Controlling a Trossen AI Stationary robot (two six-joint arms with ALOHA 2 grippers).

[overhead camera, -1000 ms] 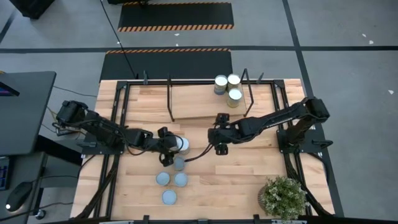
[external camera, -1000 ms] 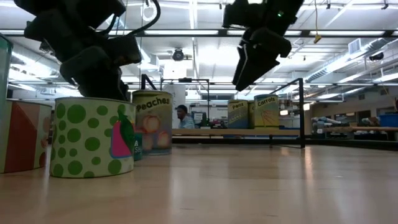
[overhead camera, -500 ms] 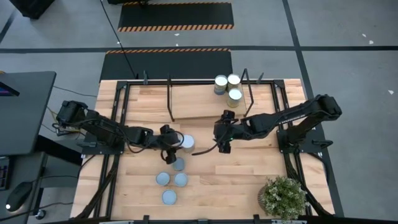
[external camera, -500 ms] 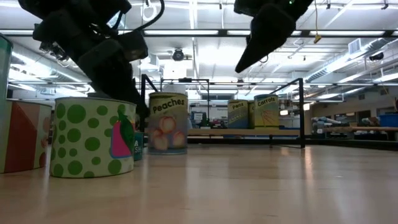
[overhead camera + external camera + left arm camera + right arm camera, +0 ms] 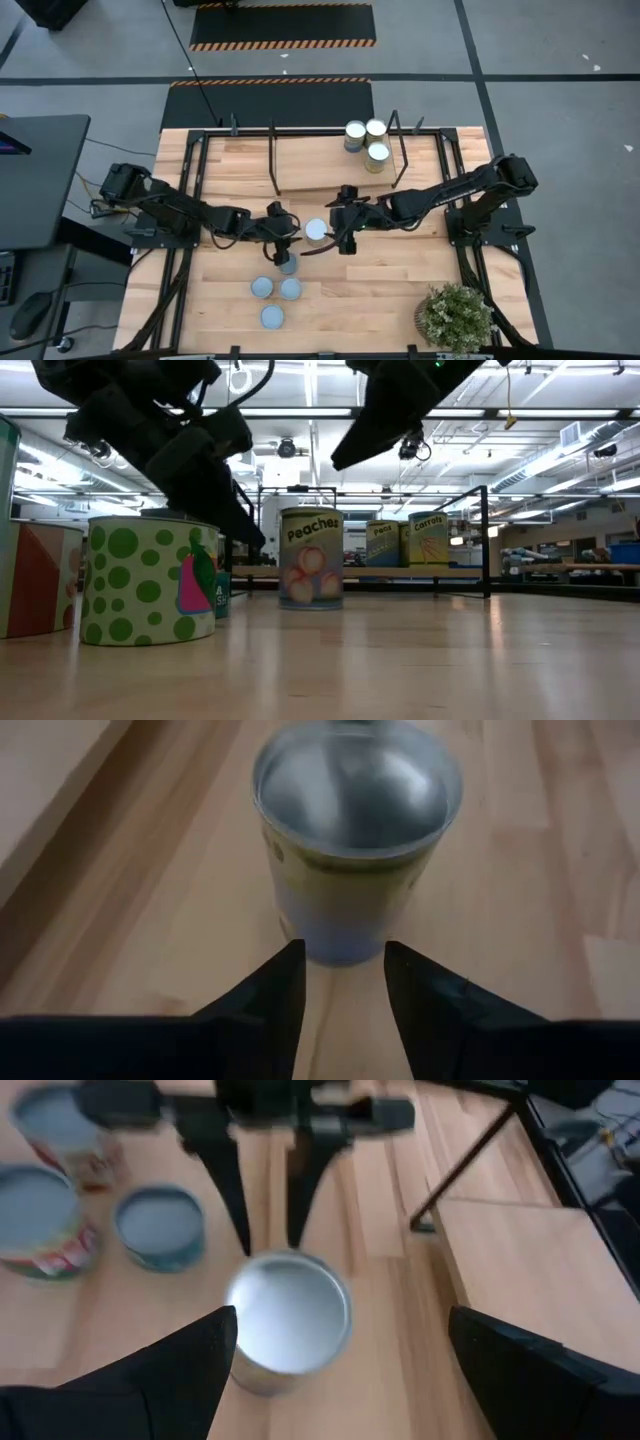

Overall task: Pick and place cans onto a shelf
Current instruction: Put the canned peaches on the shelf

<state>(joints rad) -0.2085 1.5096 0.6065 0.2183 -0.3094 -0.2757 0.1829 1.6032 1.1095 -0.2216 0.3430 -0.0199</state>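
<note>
A can labelled Peaches [image 5: 316, 230] [image 5: 310, 557] stands upright on its base in the middle of the table. My left gripper [image 5: 297, 233] comes at it from the left with its fingers partly open. My right gripper [image 5: 333, 231] hangs open above and just right of this can; in the right wrist view its fingers flank the can [image 5: 287, 1320] without touching it. The shelf [image 5: 320, 170] is at the far side, with three cans [image 5: 367, 140] standing on its board. Several more cans [image 5: 276, 290] stand near the table's front. My left gripper's fingertips are just left of the Peaches can, not touching it. The partly open fingers come from the left, slanting down. The can stands upright on the table.
A green-dotted can [image 5: 150, 580] and a red-and-white can [image 5: 35, 575] stand close to the low camera. A potted plant [image 5: 455, 315] sits at the near right corner. Black uprights and rails [image 5: 272, 160] frame the shelf. Bare wood lies to the right of the Peaches can.
My left gripper has gone toward the table's right edge, and the Peaches can has slid that way ahead of its fingertips, staying upright. My right gripper has swung toward the can and tipped nearer to level, still open.
</note>
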